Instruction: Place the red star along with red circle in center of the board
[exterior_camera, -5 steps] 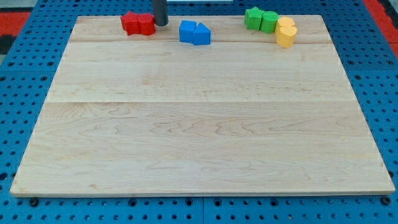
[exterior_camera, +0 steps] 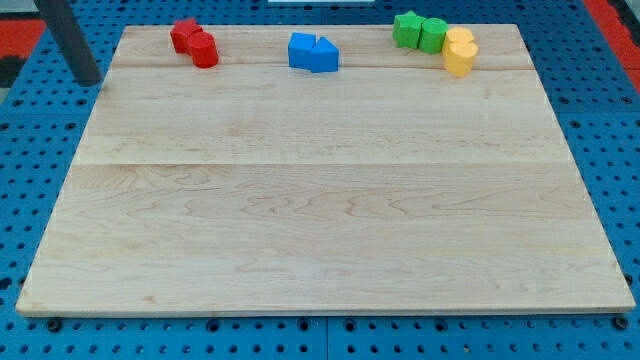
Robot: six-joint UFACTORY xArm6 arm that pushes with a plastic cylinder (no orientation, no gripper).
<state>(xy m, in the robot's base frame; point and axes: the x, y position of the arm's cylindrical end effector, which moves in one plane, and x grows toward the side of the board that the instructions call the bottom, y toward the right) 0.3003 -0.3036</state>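
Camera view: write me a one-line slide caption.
My tip off the board's left edge, apart from the touching red star and red circle near the top-left, centre not yet reached.

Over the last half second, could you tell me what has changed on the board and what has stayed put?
My tip swung from just right of the red pair to off the board's left edge, near the view's top left. The red star and red circle slid toward the view's left and turned, so the circle now sits below and right of the star, the two touching. The blue blocks, green blocks and yellow blocks did not move.
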